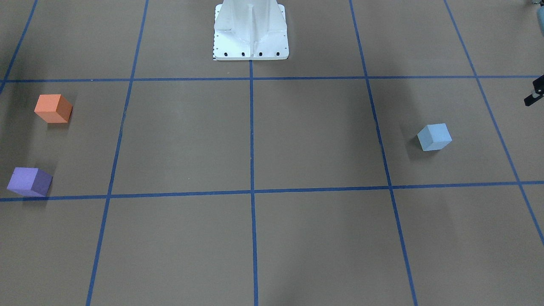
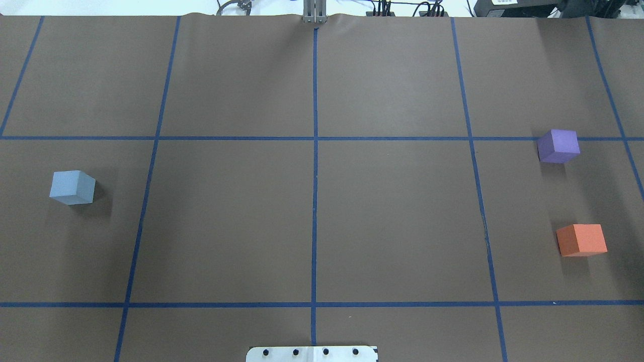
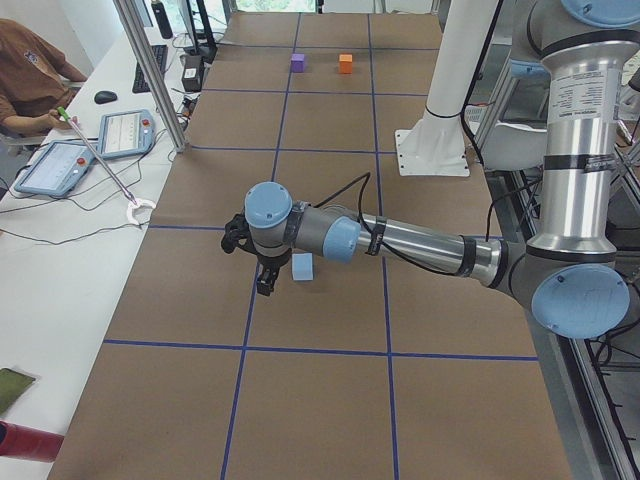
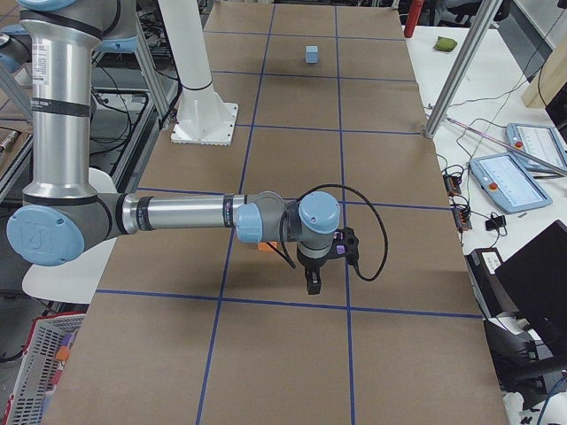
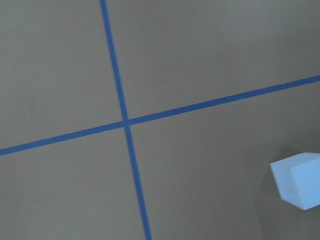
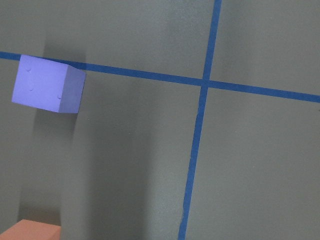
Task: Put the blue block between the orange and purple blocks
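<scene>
The light blue block (image 2: 73, 187) stands alone on the brown table's left side, on the right in the front view (image 1: 434, 137) and at the left wrist view's lower right edge (image 5: 299, 180). The purple block (image 2: 558, 146) and orange block (image 2: 581, 240) stand apart on the right side, with a bare gap between them; both show in the right wrist view, purple (image 6: 47, 90) and orange (image 6: 32, 231). My left gripper (image 3: 263, 283) hangs well above and to one side of the blue block (image 3: 302, 267). My right gripper (image 4: 313, 283) hangs near the orange block (image 4: 266, 246). I cannot tell if either is open.
Blue tape lines (image 2: 314, 176) grid the table. The white robot pedestal (image 1: 250, 34) stands at the middle of the robot's edge. An operator (image 3: 30, 75) sits at a side desk with tablets (image 3: 60, 165), and a metal post (image 3: 150, 70) stands by the table's far edge.
</scene>
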### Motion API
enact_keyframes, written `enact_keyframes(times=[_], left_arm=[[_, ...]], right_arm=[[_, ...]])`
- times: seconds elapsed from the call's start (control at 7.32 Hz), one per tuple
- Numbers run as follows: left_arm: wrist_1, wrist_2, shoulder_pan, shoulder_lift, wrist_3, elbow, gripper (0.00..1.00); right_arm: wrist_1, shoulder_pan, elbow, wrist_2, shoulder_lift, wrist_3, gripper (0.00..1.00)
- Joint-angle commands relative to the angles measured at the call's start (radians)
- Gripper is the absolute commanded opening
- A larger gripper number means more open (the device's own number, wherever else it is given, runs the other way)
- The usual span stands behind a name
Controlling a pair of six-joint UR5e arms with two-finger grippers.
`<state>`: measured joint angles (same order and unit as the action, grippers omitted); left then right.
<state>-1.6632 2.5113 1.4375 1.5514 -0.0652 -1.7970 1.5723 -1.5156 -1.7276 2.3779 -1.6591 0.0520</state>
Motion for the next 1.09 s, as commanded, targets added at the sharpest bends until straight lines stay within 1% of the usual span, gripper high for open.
enact_keyframes(times=[0.0,0.27,0.41,0.55,0.82,0.96], left_arm=[[-0.118,-0.006,-0.116,0.003,-0.332,-0.016,1.00],[-0.293,-0.157,-0.253,-0.004,-0.689,-0.021,1.00],[-0.344,-0.230,-0.317,-0.007,-0.785,-0.021,1.00],[-0.355,-0.283,-0.366,-0.008,-0.823,-0.021,1.00],[-0.372,-0.405,-0.466,-0.013,-0.838,-0.015,1.00],[-0.372,-0.432,-0.492,-0.013,-0.837,-0.010,1.00]], right_arm=[[0.000,0.000,-0.001,0.000,0.001,0.000,1.00],[0.000,0.000,-0.003,0.000,0.001,0.000,1.00],[0.000,0.000,-0.003,0.000,0.002,0.000,1.00],[0.000,0.000,-0.003,0.000,0.002,0.000,1.00],[0.000,0.000,-0.003,0.000,0.002,0.000,1.00],[0.000,0.000,-0.003,0.000,0.002,0.000,1.00]])
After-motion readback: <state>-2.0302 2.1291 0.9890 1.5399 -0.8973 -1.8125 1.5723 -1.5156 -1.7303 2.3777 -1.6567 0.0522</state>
